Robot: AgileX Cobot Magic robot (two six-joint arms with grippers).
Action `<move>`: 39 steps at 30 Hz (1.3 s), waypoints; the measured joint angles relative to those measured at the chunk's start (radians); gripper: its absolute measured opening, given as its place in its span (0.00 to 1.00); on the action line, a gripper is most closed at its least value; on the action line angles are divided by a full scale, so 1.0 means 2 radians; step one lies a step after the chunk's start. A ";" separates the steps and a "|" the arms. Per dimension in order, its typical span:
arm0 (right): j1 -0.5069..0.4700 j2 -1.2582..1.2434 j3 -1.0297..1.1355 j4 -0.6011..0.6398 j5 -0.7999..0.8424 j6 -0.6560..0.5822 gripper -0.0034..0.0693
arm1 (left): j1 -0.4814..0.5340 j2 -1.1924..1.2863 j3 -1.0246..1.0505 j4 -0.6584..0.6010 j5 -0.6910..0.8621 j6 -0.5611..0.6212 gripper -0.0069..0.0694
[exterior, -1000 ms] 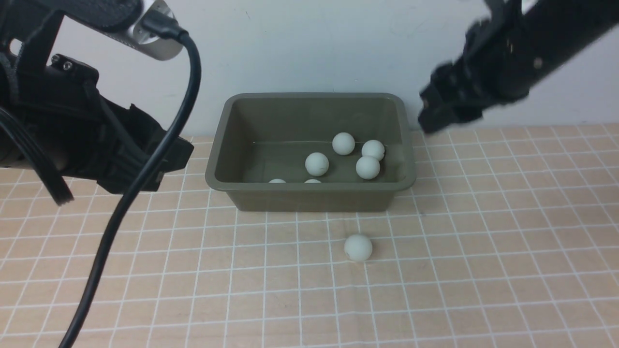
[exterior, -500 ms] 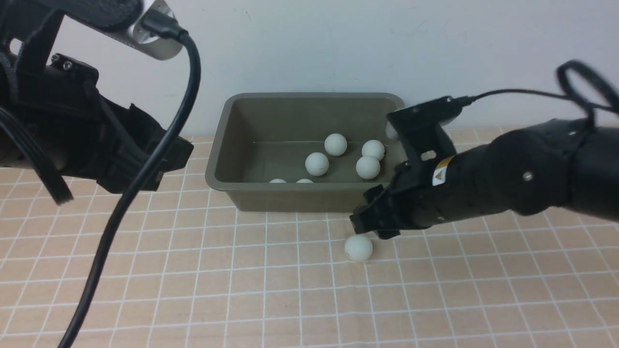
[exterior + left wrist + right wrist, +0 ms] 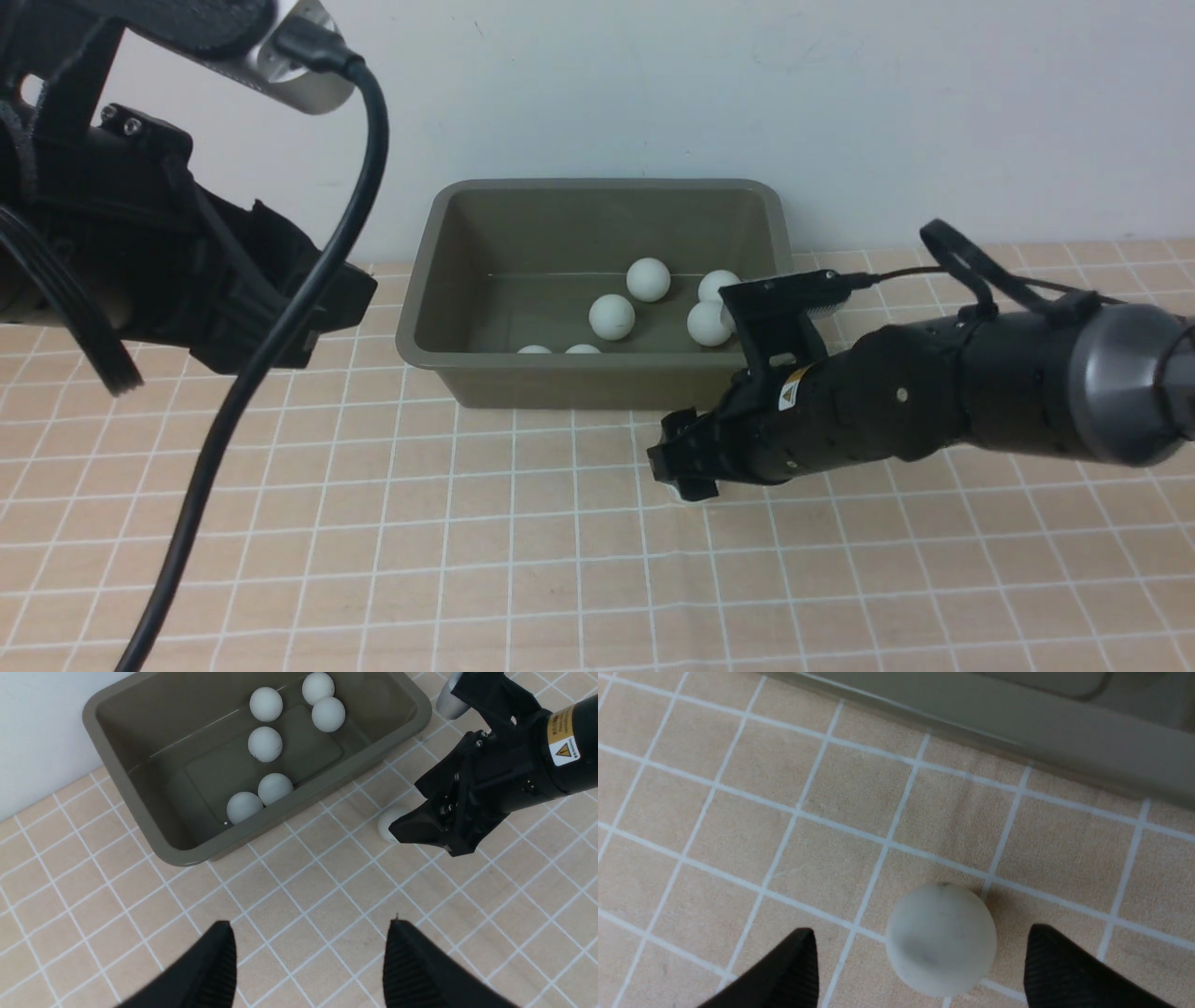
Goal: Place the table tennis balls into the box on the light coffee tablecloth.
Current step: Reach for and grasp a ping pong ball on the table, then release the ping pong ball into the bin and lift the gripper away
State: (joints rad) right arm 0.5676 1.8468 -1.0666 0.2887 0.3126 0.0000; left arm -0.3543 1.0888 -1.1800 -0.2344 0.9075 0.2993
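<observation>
The olive-green box [image 3: 597,385] stands on the light coffee tablecloth [image 3: 467,560] by the back wall. Several white table tennis balls [image 3: 611,316] lie inside it, also seen from above [image 3: 265,744]. One loose ball [image 3: 941,939] rests on the cloth just in front of the box. My right gripper [image 3: 920,928] is open and low over that ball, one finger on each side with a gap on both. In the front view my right gripper [image 3: 681,471] hides the ball. My left gripper [image 3: 309,924] hangs open above bare cloth, left of the box, holding nothing.
A white wall runs close behind the box. My left arm [image 3: 187,271] and its thick black cable [image 3: 280,355] fill the front view's left side. My right arm [image 3: 980,397] lies across the cloth from the right, beside the box's front right corner.
My right arm has swung down from the upper right to the cloth in front of the box, its jaws widening round the loose ball. The left arm has stayed still.
</observation>
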 joint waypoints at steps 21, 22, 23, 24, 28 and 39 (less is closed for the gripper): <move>0.000 0.034 -0.033 -0.030 0.060 0.000 0.51 | 0.000 0.000 0.000 -0.008 0.000 0.000 0.55; 0.000 0.025 -0.033 -0.039 0.065 0.000 0.51 | 0.000 0.000 0.000 -0.008 0.000 0.000 0.55; 0.000 0.013 -0.033 -0.051 0.072 0.000 0.51 | 0.000 0.000 0.000 -0.008 0.000 0.000 0.55; 0.000 -0.001 -0.033 -0.063 0.080 0.000 0.51 | 0.000 0.000 0.000 -0.008 0.000 0.000 0.55; 0.000 -0.068 -0.033 -0.101 0.117 0.000 0.51 | 0.000 0.000 0.000 -0.009 0.000 0.000 0.55; -0.004 -0.074 -0.097 -0.086 0.122 -0.092 0.51 | 0.000 0.000 0.000 -0.009 0.001 0.000 0.55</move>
State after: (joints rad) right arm 0.5589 1.6997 -1.2605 0.1173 0.5571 -0.1833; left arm -0.3543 1.0888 -1.1800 -0.2534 0.9085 0.2993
